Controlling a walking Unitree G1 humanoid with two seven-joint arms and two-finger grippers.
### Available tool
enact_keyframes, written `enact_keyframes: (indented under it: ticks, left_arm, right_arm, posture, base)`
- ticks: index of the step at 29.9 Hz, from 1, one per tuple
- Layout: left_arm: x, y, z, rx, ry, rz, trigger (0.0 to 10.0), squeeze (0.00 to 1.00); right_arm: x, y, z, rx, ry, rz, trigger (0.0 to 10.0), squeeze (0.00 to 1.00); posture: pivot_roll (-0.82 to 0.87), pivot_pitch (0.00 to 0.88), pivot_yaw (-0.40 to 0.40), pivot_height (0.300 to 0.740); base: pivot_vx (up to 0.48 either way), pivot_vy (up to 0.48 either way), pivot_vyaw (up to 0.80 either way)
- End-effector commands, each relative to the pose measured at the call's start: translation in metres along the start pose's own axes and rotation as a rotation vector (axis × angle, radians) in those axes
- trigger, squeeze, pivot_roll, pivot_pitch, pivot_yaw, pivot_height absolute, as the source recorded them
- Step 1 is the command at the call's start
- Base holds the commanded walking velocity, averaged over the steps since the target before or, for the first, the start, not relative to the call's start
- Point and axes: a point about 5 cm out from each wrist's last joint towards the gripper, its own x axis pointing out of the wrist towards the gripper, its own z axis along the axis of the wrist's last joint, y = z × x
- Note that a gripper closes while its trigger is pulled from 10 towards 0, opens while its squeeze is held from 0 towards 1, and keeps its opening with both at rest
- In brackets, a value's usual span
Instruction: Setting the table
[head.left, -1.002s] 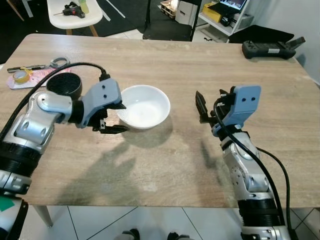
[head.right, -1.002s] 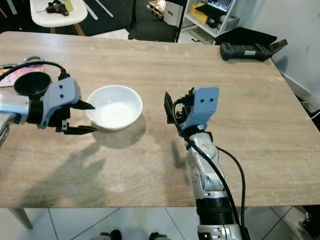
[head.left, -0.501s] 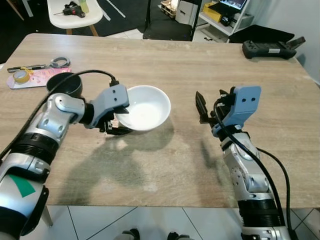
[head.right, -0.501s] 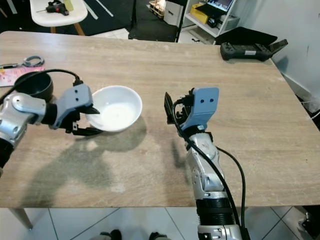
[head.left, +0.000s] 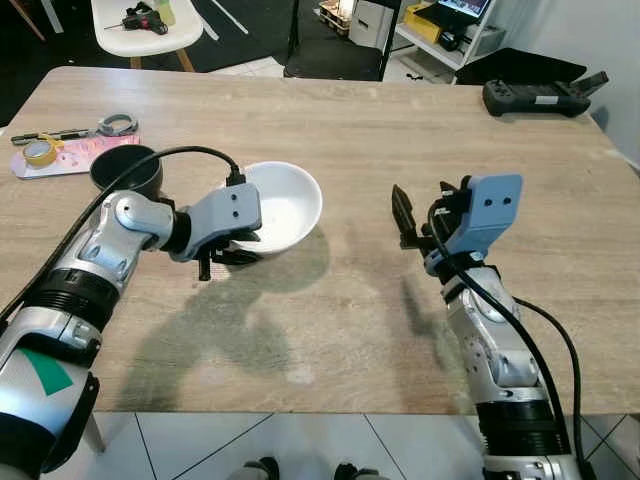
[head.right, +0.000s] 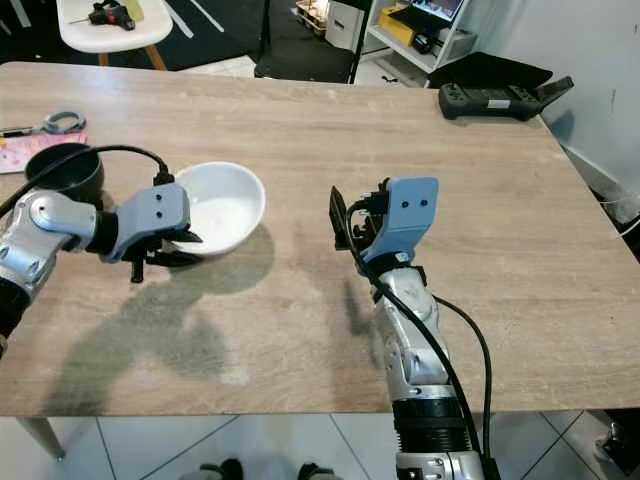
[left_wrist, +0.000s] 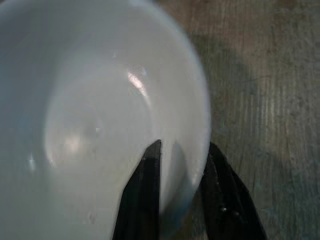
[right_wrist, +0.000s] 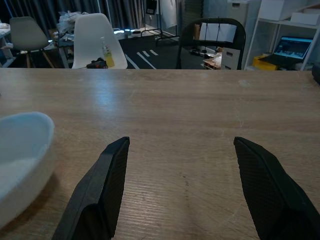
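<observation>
A white bowl (head.left: 285, 198) sits at the table's middle left, casting a wide shadow on the wood; I cannot tell whether it is touching the table. My left gripper (head.left: 238, 246) is shut on its near rim. In the left wrist view one black finger (left_wrist: 145, 195) lies inside the bowl (left_wrist: 90, 120) and the other outside the wall. My right gripper (head.left: 415, 215) hovers open above the table to the right of the bowl, its fingers (right_wrist: 105, 185) spread wide with nothing between them. The bowl's edge (right_wrist: 20, 160) shows beside it.
A black cup (head.left: 125, 172) stands just left of the bowl. Tape, scissors (head.left: 110, 125) and a pink sheet lie at the far left. A black game controller (head.left: 540, 95) rests at the back right corner. Chairs and shelves stand beyond the table.
My left gripper moved in from the bowl's near left and shut on its rim. The bowl has shifted a little to the left and away. The right arm has stayed still.
</observation>
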Motion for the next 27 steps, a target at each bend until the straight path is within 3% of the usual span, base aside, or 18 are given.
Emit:
enact_keyframes:
  ticks: [1, 2, 3, 4, 5, 8, 9, 14, 15, 17, 22, 24, 25, 26, 27]
  left_arm:
    - [0.001, -0.004, 0.001, 0.139, 0.048, 0.026, 0.0, 0.00]
    - [0.000, -0.003, 0.003, 0.198, 0.061, 0.049, 0.0, 0.00]
    - [0.000, 0.000, 0.007, 0.289, 0.091, 0.092, 10.0, 0.00]
    - [0.000, 0.000, 0.007, 0.289, 0.091, 0.092, 10.0, 0.00]
    - [-0.001, 0.002, 0.010, 0.375, 0.113, 0.134, 10.0, 0.00]
    - [-0.002, 0.002, 0.015, 0.506, 0.126, 0.205, 10.0, 0.00]
    - [-0.002, 0.002, 0.015, 0.503, 0.123, 0.216, 10.0, 0.00]
    - [-0.002, -0.001, 0.019, 0.560, 0.104, 0.241, 10.0, 0.00]
    - [0.000, -0.001, 0.023, 0.609, 0.098, 0.265, 10.0, 0.00]
    - [0.006, -0.007, 0.024, 0.640, 0.074, 0.265, 10.0, 0.00]
    - [0.011, -0.016, 0.025, 0.635, 0.036, 0.267, 10.0, 0.00]
    - [0.008, -0.008, 0.033, 0.499, -0.033, 0.371, 10.0, 0.00]
    - [0.004, -0.001, 0.038, 0.384, -0.071, 0.428, 10.0, 1.00]
    - [0.004, -0.001, 0.038, 0.384, -0.071, 0.428, 10.0, 1.00]
    - [-0.001, 0.005, 0.042, 0.273, -0.116, 0.467, 10.0, 1.00]
  right_arm:
    - [-0.002, -0.002, 0.001, 0.061, 0.004, -0.006, 10.0, 0.00]
    - [-0.001, -0.002, 0.002, 0.095, 0.004, -0.007, 10.0, 0.00]
    - [0.000, -0.001, 0.004, 0.146, 0.009, 0.006, 10.0, 0.00]
    - [0.000, -0.001, 0.004, 0.146, 0.009, 0.006, 10.0, 0.00]
    - [0.001, 0.000, 0.006, 0.193, 0.014, 0.025, 10.0, 0.00]
    - [0.004, 0.007, 0.017, 0.279, 0.007, 0.092, 10.0, 0.00]
    - [0.005, 0.009, 0.019, 0.288, 0.007, 0.102, 10.0, 0.00]
    - [0.007, 0.012, 0.021, 0.289, 0.013, 0.132, 10.0, 0.00]
    - [0.007, 0.014, 0.020, 0.304, 0.028, 0.149, 10.0, 0.00]
    - [0.006, 0.021, 0.013, 0.240, 0.089, 0.200, 10.0, 0.00]
    - [0.002, 0.029, 0.009, 0.187, 0.122, 0.243, 10.0, 0.00]
    - [0.002, 0.027, 0.011, 0.198, 0.116, 0.225, 10.0, 0.00]
    - [0.002, 0.024, 0.011, 0.206, 0.112, 0.209, 10.0, 0.00]
    - [0.002, 0.024, 0.011, 0.206, 0.112, 0.209, 10.0, 0.00]
    - [0.001, 0.021, 0.012, 0.212, 0.109, 0.191, 10.0, 0.00]
  posture:
    - [0.07, 0.151, 0.028, 0.740]
    - [0.07, 0.151, 0.028, 0.740]
    - [0.08, 0.150, 0.024, 0.740]
    - [0.08, 0.150, 0.024, 0.740]
    - [0.08, 0.150, 0.023, 0.740]
    - [0.09, 0.147, 0.018, 0.740]
    - [0.09, 0.147, 0.017, 0.740]
    - [0.09, 0.143, 0.015, 0.740]
    - [0.09, 0.143, 0.011, 0.740]
    - [0.09, 0.142, 0.012, 0.740]
    - [0.08, 0.143, 0.014, 0.740]
    - [0.08, 0.144, 0.020, 0.740]
    - [0.08, 0.146, 0.021, 0.740]
    - [0.08, 0.146, 0.021, 0.740]
    - [0.08, 0.146, 0.021, 0.740]
  base:
    - [0.000, 0.000, 0.00]
    - [0.000, 0.000, 0.00]
    - [0.000, 0.000, 0.00]
    - [0.000, 0.000, 0.00]
    - [0.000, 0.000, 0.00]
    - [0.000, 0.000, 0.00]
    - [0.000, 0.000, 0.00]
    - [0.000, 0.000, 0.00]
    - [0.000, 0.000, 0.00]
    - [0.000, 0.000, 0.00]
    - [0.000, 0.000, 0.00]
    - [0.000, 0.000, 0.00]
    - [0.000, 0.000, 0.00]
    - [0.000, 0.000, 0.00]
    - [0.000, 0.000, 0.00]
